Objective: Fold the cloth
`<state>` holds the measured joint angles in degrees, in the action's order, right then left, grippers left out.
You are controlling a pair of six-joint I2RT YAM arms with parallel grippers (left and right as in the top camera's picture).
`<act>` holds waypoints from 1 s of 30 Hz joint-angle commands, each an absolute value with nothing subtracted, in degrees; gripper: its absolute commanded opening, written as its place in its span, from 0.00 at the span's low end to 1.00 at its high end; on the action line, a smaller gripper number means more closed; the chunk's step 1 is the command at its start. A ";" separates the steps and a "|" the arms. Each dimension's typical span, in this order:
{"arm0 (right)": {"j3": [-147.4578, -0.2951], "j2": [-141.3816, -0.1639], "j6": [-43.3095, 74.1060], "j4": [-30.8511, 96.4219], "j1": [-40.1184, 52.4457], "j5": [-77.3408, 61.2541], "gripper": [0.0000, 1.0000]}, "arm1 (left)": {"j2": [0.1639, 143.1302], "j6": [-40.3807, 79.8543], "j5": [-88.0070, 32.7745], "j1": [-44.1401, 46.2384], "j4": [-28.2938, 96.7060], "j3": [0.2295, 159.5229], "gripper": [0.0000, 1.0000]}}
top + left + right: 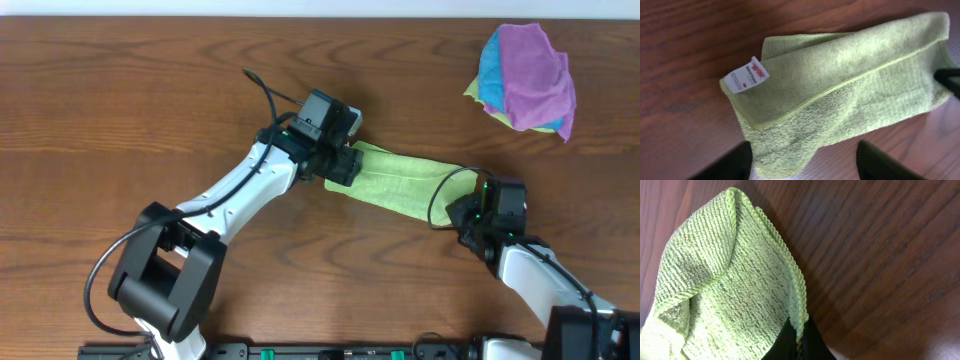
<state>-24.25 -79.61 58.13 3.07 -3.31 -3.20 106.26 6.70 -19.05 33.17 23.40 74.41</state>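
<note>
The lime-green cloth [400, 180] lies folded into a long strip across the middle of the table. In the left wrist view the cloth [840, 85] shows its white tag [746, 76] at one corner. My left gripper [345, 165] is at the strip's left end; its jaws [802, 167] are open, with the cloth's end lying below them. My right gripper [462, 213] is at the strip's right end. In the right wrist view its jaws [799, 339] are shut on the hemmed edge of the cloth [725, 280].
A pile of cloths with a purple cloth [535, 65] on top of a blue cloth [490, 75] sits at the back right of the wooden table [130, 110]. A black cable [265, 90] arcs above the left arm.
</note>
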 commanded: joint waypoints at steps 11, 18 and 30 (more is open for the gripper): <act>-22.74 -80.79 57.98 4.03 -3.57 -4.56 0.01 | 113.47 14.63 -17.56 34.22 15.42 75.92 0.06; -22.74 -80.79 57.34 4.03 -3.57 -4.56 0.01 | 116.44 17.89 -17.58 34.22 12.12 75.92 0.06; -22.90 -79.11 54.68 3.99 -3.57 -6.09 0.01 | 121.34 19.81 -17.61 34.65 11.84 75.92 0.06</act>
